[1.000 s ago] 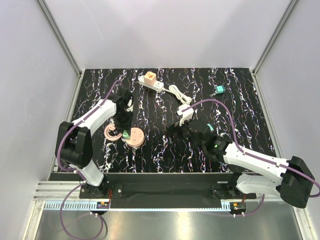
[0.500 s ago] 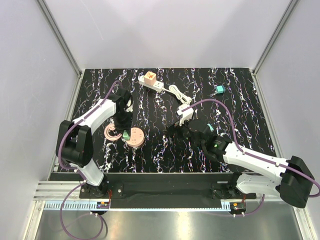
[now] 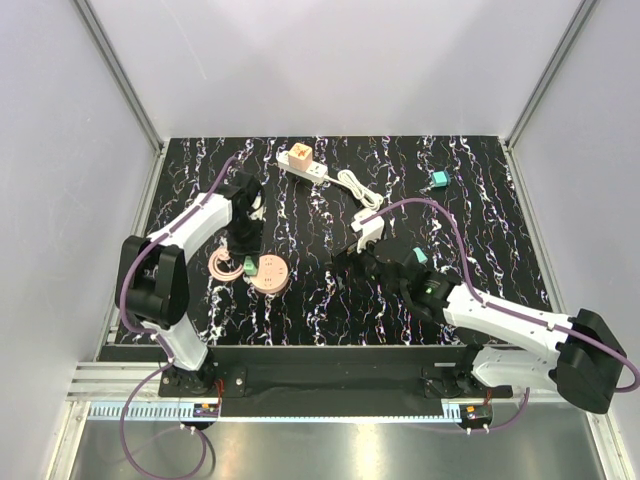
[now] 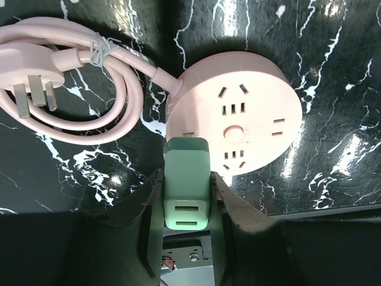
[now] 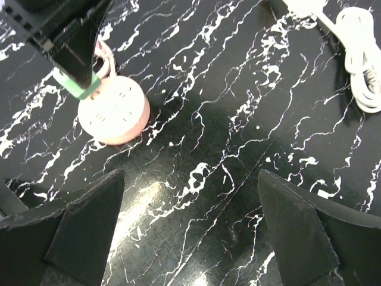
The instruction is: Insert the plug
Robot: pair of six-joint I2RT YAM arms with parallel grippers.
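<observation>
Your left end effector (image 4: 186, 180) pinches the green plug (image 4: 186, 156), its tip at the rim of the pink round socket (image 4: 238, 119) on the tabletop (image 3: 480, 220). Your right end effector (image 5: 190, 179) hangs spread wide, empty, nearby. Any print on the socket is too small to read.

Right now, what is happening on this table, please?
The left gripper is shut on a green plug and holds it at the rim of the round pink socket, which lies flat on the black table. The plug does not look pushed in yet. The right gripper hangs open and empty over the table, off to the side.
</observation>
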